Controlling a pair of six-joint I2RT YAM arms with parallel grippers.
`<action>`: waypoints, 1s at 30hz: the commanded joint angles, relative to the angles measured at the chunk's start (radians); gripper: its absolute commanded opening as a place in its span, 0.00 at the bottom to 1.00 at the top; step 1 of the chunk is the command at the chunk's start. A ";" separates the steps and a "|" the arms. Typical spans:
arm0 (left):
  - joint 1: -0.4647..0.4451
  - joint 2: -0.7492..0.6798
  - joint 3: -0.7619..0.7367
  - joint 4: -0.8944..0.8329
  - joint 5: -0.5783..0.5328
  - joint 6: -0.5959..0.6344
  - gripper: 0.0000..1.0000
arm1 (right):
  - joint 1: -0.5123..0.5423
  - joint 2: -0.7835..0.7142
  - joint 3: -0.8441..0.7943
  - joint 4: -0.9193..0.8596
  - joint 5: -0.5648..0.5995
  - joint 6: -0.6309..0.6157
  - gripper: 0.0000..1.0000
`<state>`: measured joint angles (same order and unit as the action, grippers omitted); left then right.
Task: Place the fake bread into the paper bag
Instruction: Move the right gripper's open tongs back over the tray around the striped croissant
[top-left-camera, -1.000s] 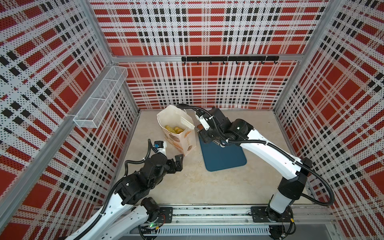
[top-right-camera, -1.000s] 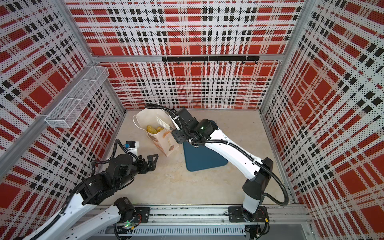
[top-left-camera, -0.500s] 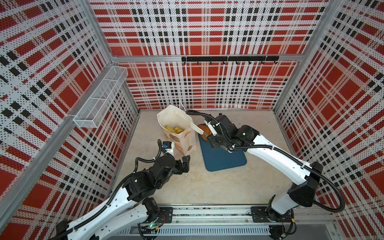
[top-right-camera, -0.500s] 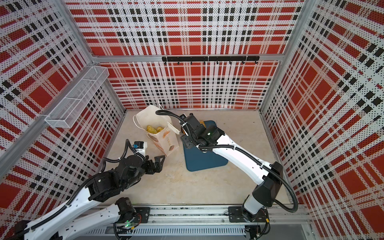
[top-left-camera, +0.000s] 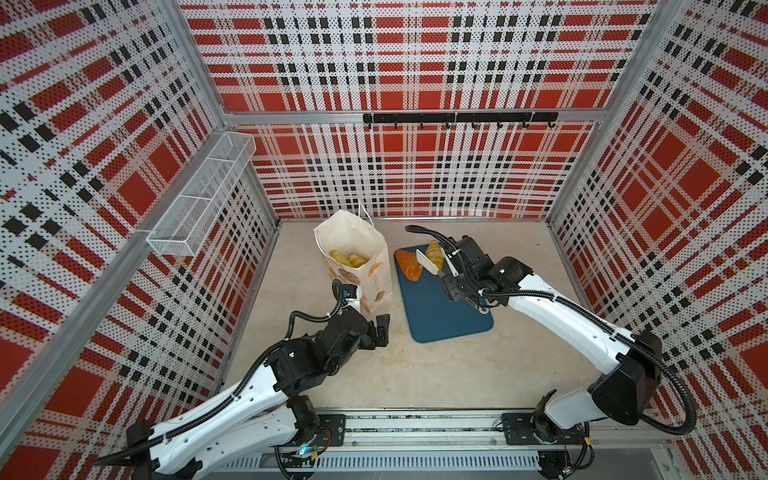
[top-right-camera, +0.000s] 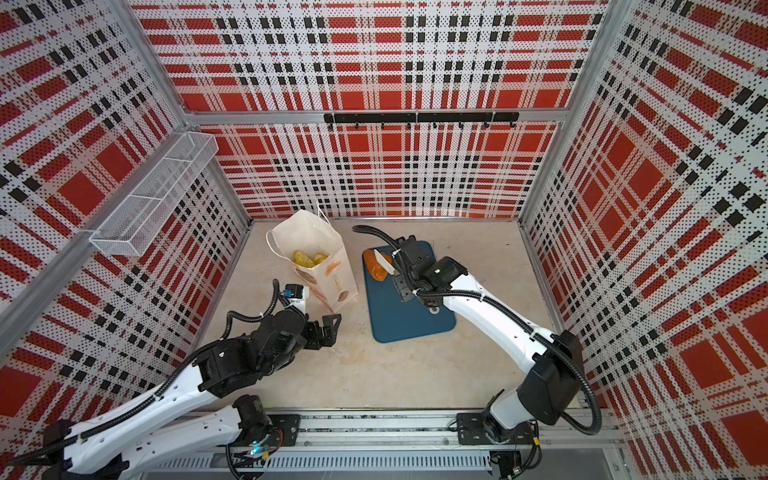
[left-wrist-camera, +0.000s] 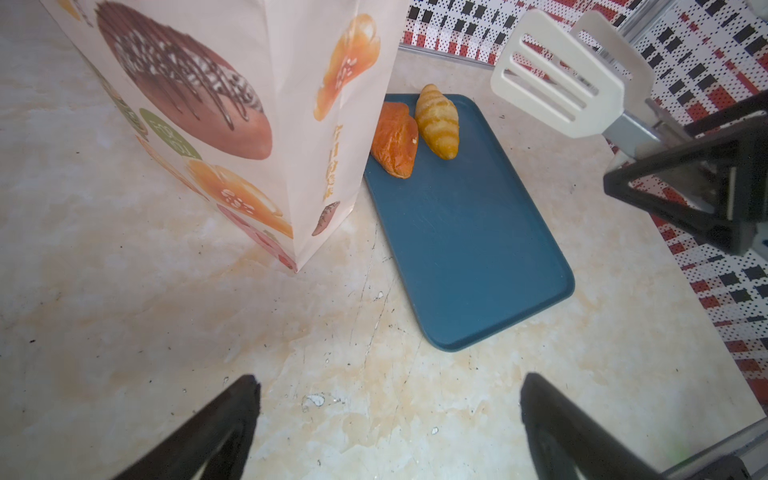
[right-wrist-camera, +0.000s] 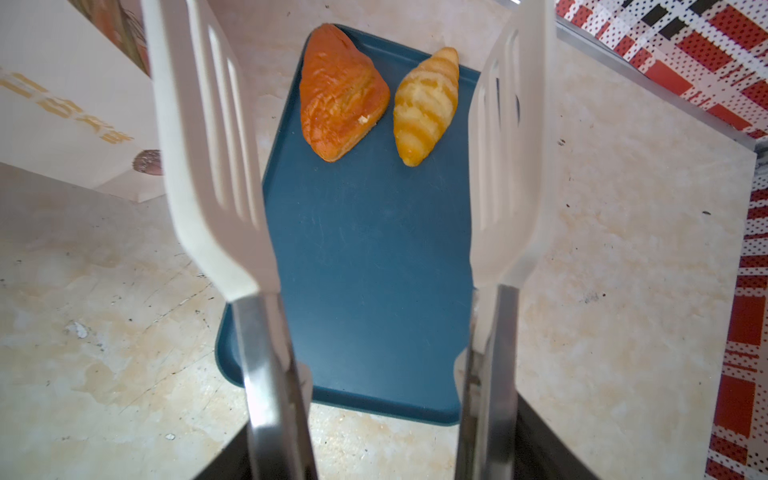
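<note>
An orange-brown triangular toy pastry (right-wrist-camera: 340, 93) and a golden toy croissant (right-wrist-camera: 424, 106) lie side by side on the flat dark-blue tray (right-wrist-camera: 374, 249). Other yellow pastries (top-left-camera: 349, 259) sit in the cream paper bag (top-left-camera: 376, 278) beside it. Above the tray, the right gripper (top-left-camera: 454, 277) pinches white slotted tongs (left-wrist-camera: 557, 83) in its fingers. The left gripper (left-wrist-camera: 388, 386) has its fingers spread wide nearby.

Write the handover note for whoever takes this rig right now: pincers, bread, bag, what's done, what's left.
The left pincer is open and empty, well above the table near the paper bag.
The right pincer is shut on the tongs; their blades stand apart, empty, above the tray.
Done: the bag stands upright and open beside the tray, with yellow pastries inside, count unclear.
Left: the brown triangular pastry and the striped croissant, side by side at the tray's far end.
Likely next: tong each into the bag.
</note>
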<state>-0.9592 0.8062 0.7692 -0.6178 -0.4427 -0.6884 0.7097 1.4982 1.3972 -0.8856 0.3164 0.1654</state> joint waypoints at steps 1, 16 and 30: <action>-0.014 0.011 -0.013 0.040 -0.017 -0.021 0.99 | -0.023 0.004 -0.013 0.045 0.034 0.027 0.68; -0.023 -0.011 -0.043 0.047 -0.019 -0.036 0.99 | -0.083 0.163 -0.022 0.051 0.034 0.041 0.69; -0.023 -0.033 -0.064 0.042 -0.022 -0.045 0.99 | -0.117 0.353 0.071 0.053 0.030 0.039 0.68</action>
<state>-0.9771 0.7876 0.7185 -0.5900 -0.4431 -0.7197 0.5964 1.8362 1.4162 -0.8703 0.3344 0.1989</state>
